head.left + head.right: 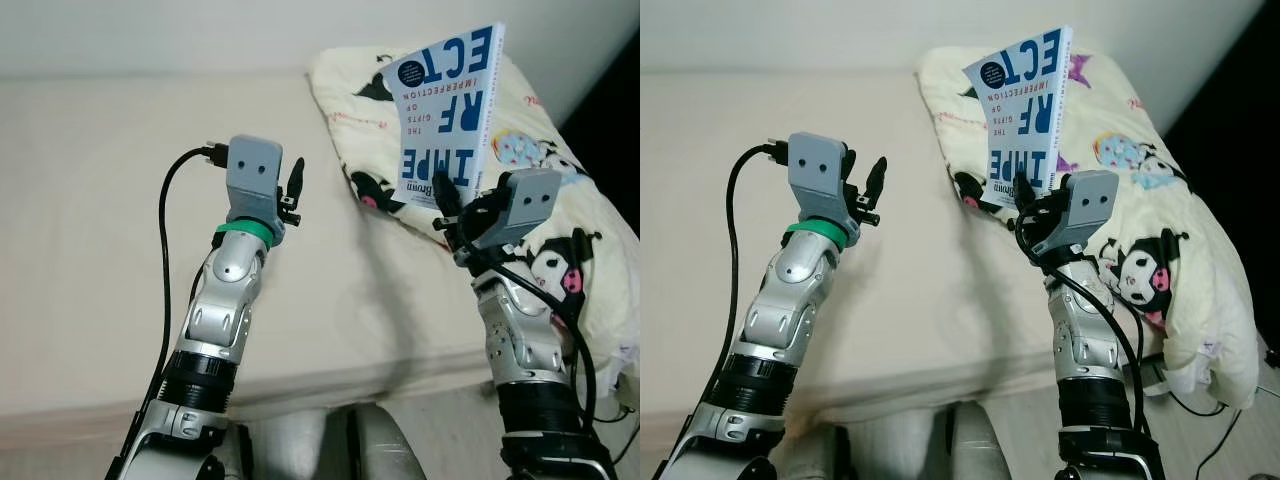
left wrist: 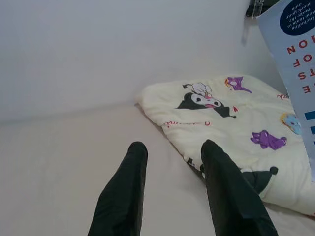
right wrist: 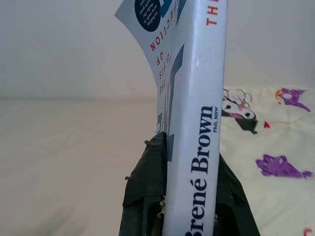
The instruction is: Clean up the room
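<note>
My right gripper [image 3: 184, 187] clamps the book [image 1: 445, 115] by its lower end, upright above the blanket [image 1: 560, 210]; its wrist camera reads the spine. My left gripper [image 2: 172, 187], fingers parted and empty, hovers over the bed [image 1: 90, 200].

Bare cream bed [image 1: 90, 200] against pale wall [image 1: 150, 30].
Spread wide and smooth from the left edge across; creased near the front edge; bounded at the far edge by the wall; dark gap [image 1: 610, 90] past the right corner.
</note>
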Controlling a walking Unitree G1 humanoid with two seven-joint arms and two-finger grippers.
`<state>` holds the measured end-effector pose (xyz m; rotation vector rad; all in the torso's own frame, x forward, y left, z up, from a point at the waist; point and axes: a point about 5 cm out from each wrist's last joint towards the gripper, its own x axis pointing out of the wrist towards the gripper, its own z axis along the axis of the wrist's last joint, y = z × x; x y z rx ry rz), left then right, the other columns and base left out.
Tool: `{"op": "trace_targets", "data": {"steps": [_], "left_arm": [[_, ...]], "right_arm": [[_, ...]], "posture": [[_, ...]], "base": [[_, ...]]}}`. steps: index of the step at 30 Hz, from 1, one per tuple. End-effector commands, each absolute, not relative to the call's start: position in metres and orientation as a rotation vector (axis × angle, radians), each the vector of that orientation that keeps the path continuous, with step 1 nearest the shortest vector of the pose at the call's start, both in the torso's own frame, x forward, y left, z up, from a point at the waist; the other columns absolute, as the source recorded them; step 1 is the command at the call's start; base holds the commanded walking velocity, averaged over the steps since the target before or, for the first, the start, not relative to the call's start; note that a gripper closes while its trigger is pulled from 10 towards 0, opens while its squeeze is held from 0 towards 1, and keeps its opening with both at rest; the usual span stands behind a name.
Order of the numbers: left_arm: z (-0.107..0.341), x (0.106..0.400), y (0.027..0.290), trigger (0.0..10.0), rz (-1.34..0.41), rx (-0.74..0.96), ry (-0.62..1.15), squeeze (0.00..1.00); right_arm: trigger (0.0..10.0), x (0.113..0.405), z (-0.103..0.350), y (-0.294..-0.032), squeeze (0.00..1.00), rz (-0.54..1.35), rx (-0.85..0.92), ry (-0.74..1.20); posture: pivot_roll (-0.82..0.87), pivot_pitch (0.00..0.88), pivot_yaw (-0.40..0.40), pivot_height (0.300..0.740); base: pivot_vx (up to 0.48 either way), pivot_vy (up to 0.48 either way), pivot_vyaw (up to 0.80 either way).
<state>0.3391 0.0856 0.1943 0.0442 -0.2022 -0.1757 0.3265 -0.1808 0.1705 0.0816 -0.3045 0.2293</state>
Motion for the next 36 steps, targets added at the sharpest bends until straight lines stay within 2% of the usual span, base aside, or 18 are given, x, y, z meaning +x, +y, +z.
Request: {"op": "trace_targets", "data": {"steps": [1,9,17,36], "left_arm": [[0.194,0.339,0.082,10.0,-0.19,0.046,-0.203,0.0],[0.193,0.339,0.082,10.0,-0.192,0.052,-0.2,0.0],[0.186,0.332,0.078,10.0,-0.261,0.074,-0.184,0.0],[0.183,0.33,0.08,10.0,-0.265,0.103,-0.174,0.0]], "right_arm": [[10.0,0.325,0.172,-0.182,0.0,0.224,0.077,-0.329],[10.0,0.326,0.172,-0.182,0.0,0.221,0.075,-0.327],[10.0,0.324,0.161,-0.177,0.0,0.204,0.08,-0.287],[10.0,0.324,0.157,-0.171,0.0,0.218,0.088,-0.27]], "posture": [[-0.09,0.003,-0.016,0.705],[-0.09,0.0,-0.015,0.725],[-0.08,0.005,-0.011,0.725],[-0.08,0.003,-0.008,0.725]], "base": [[0.0,0.0,0.0],[0.0,0.0,0.0],[0.0,0.0,0.0],[0.0,0.0,0.0]]}}
